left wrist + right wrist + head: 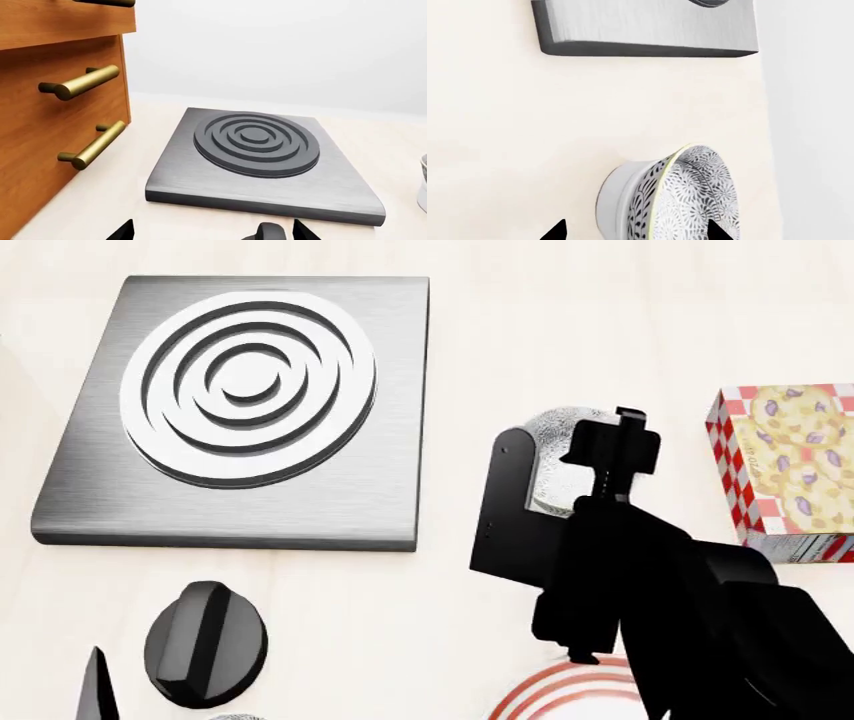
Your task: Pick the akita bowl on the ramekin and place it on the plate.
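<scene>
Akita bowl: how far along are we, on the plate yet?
Not yet. Done: the right gripper has reached the akita bowl, fingertips either side. In hand: the grasp; the bowl sits on the ramekin, whether the jaws have closed is unclear. Left: lift and carry to the plate, only its rim showing.

Brushed-metal hob [240, 410], glossy ramekin [617, 200]
</scene>
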Tool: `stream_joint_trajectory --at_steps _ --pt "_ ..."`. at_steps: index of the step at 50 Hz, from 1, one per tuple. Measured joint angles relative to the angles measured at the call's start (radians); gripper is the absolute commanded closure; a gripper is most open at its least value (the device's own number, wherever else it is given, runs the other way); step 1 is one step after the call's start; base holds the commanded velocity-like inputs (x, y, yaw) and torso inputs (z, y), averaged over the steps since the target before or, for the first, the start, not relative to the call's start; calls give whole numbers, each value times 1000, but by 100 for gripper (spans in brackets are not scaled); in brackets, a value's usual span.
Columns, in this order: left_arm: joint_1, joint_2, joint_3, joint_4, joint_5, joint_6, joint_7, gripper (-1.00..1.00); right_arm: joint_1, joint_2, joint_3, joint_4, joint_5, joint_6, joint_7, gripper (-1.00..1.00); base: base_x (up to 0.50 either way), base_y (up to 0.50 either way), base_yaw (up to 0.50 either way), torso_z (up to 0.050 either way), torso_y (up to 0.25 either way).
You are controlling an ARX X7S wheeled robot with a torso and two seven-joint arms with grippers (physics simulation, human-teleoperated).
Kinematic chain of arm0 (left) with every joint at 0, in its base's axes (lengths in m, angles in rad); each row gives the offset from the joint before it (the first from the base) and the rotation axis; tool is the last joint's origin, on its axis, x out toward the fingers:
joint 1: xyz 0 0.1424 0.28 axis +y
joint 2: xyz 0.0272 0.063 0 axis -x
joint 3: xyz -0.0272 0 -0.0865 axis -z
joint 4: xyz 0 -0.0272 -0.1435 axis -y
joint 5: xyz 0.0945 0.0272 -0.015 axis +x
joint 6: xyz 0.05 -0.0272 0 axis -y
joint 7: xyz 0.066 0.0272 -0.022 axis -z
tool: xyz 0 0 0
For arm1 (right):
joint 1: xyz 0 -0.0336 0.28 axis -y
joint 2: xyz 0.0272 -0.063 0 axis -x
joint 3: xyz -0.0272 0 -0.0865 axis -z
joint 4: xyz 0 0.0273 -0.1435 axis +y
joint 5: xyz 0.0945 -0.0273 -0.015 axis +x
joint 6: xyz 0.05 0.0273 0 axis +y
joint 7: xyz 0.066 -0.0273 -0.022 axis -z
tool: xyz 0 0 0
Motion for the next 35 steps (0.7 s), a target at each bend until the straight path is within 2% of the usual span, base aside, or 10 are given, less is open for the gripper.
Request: stream_joint_trajectory --at_steps 7,8,35 --pt "0 -2 2 -1 0 1 -3 -100 0 4 -1 0 -6 8 5 -100 0 0 0 0 0" --pt "0 -2 3 -1 0 1 -3 -100 0 4 -1 1 -7 9 6 100 0 0 0 0 0" --pt "-7 -7 9 -15 -5 4 -14 -100 -6 20 -18 -24 -20 18 5 100 0 0 0 0 0"
